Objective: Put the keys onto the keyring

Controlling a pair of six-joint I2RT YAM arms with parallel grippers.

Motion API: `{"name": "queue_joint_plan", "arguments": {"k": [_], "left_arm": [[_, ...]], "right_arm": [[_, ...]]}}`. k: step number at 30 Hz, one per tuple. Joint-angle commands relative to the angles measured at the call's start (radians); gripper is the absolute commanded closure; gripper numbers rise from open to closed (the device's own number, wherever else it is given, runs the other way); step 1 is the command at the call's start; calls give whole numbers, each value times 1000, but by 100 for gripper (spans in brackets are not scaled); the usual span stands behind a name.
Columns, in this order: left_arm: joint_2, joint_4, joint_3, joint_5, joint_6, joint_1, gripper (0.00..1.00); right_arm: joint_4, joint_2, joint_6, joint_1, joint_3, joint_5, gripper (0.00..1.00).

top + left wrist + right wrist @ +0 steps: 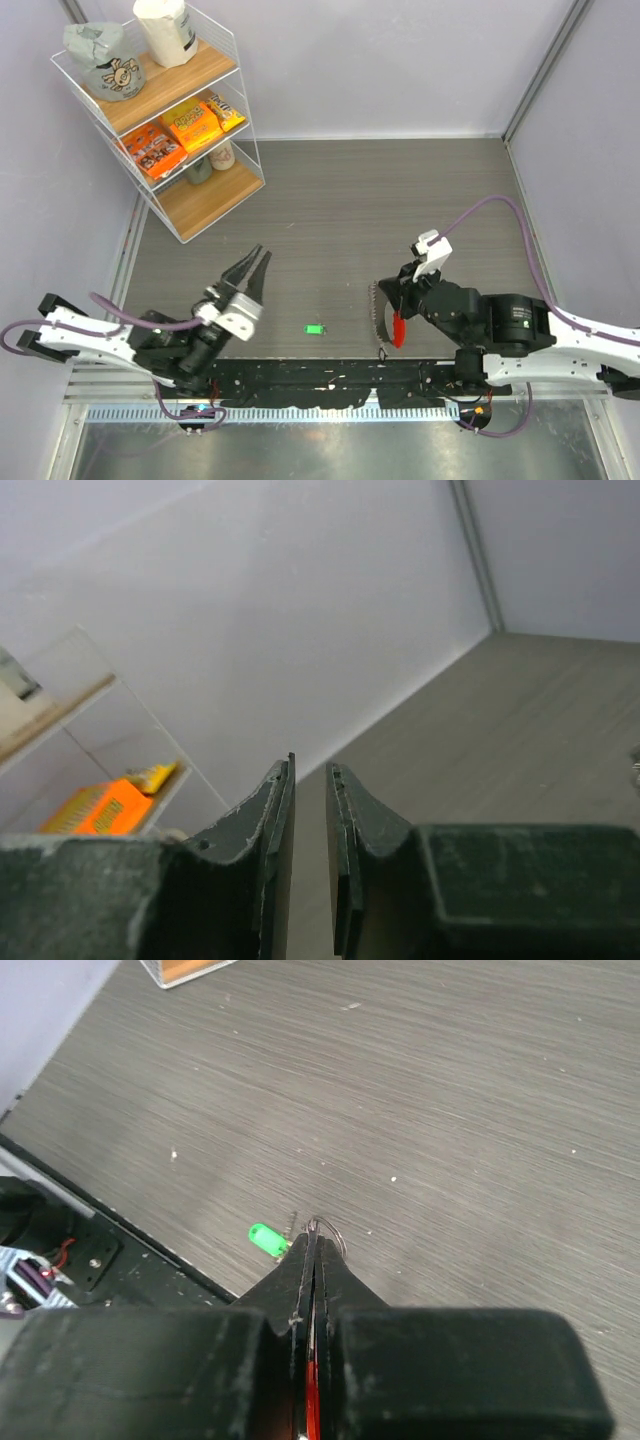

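Probably light, stiff and slippery, the green key [316, 328] lies flat on the bench [350, 200], best pinched by its head with the barely parted, empty left fingers [280, 820], while the right fingers [285, 1290] clamp the floppy keyring [398, 328].

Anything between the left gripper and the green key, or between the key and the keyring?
Nothing visible. The green key lies alone on the table. Bare surface runs from it toward the left gripper, which points away from it, and toward the keyring clamped in the right gripper.
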State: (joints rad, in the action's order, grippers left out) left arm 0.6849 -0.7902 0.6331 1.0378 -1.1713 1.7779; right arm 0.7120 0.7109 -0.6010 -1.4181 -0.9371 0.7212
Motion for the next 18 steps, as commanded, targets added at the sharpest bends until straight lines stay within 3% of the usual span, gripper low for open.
{"name": "queue_joint_plan", "arguments": {"k": [1,10,18], "left_arm": [[-180,517,14,-59,559,-8,76],[-183,884,48,-221,815,-34,69],[-137,954,-15,-430,1010,-101,68]], "right_arm": [[-124,21,78,118,23,-152,95],[-367,58,110,395,164,-501,95],[-607,171,50,515,146,-761,95]]}}
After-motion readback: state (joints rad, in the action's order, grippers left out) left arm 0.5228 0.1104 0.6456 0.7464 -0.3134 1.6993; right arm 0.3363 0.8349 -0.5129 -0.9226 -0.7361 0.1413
